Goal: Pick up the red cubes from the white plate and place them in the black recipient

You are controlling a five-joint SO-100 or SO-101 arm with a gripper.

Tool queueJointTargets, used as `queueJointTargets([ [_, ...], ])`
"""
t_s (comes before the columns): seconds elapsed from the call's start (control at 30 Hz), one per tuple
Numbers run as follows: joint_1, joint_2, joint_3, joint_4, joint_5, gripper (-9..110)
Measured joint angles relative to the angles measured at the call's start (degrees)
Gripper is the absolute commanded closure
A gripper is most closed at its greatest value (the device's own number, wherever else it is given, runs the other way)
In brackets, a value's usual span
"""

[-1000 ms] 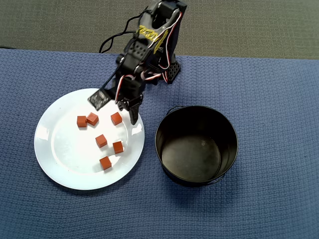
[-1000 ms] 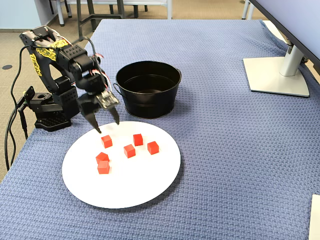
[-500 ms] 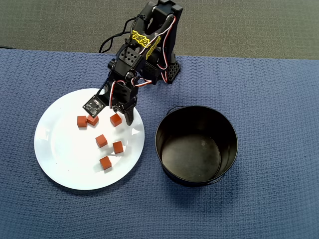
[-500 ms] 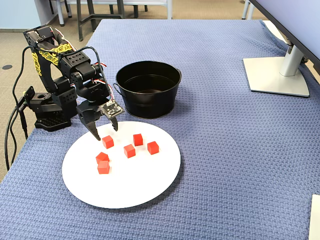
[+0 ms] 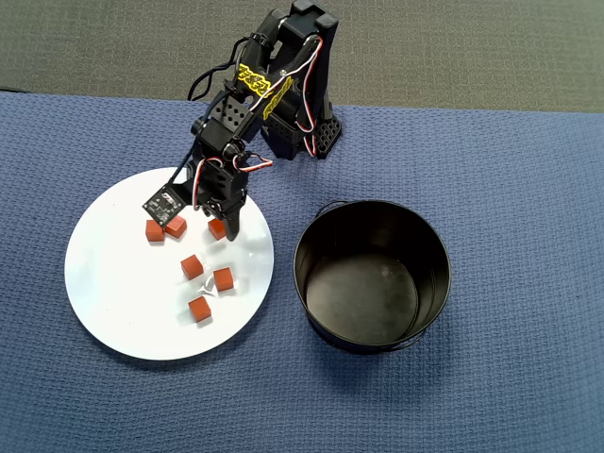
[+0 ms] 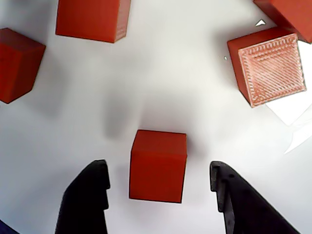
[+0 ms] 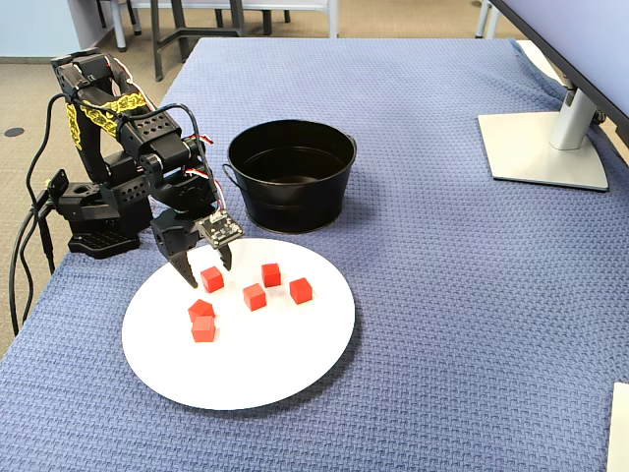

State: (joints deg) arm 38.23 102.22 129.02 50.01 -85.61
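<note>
You get bright, even light and sharp views; glare sits on the white plate [image 6: 292, 122] at 3 o'clock, shadows stay soft.

Black two-finger gripper [image 6: 158, 187] straddles one small red-orange cube [image 6: 157, 165]; bare gaps show on both sides of it. Neighbouring cubes [image 6: 267, 66] stand apart from it, two of them close together. Deep black metal pot [image 5: 372, 275] appears empty, mouth unobstructed. Large white plate [image 5: 123, 311] bare toward its outer rim.

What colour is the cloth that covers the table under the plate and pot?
The cloth is blue with a fine woven waffle texture; the fixed view shows it best.
</note>
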Motion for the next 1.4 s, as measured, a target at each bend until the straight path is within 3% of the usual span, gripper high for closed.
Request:
queueJointTargets([
  [0.33, -0.26, 1.58, -0.88, 0.09, 5.62, 101],
  [0.57, -8.17, 15.38, -8.96, 16.44, 24.96, 102],
  [0.73, -16.17, 22.76, -17.67, 21.09, 41.92, 102],
  [0.9, -23.2, 18.81, -29.53, 22.41, 57.04, 102],
  [1.1, -35.24, 9.93, -38.76, 25.66, 64.86, 102],
  [1.17, -39.55, 7.91, -39.55, 26.81, 66.18, 87],
  [1.2, -41.84, 7.03, -39.55, 27.69, 66.18, 69],
  [1.23, -44.21, 6.59, -39.55, 28.48, 65.83, 62],
  [1.3, -49.31, 6.59, -37.88, 28.74, 62.49, 60],
  [1.4, -48.96, 6.33, -37.97, 28.3, 62.31, 62],
])
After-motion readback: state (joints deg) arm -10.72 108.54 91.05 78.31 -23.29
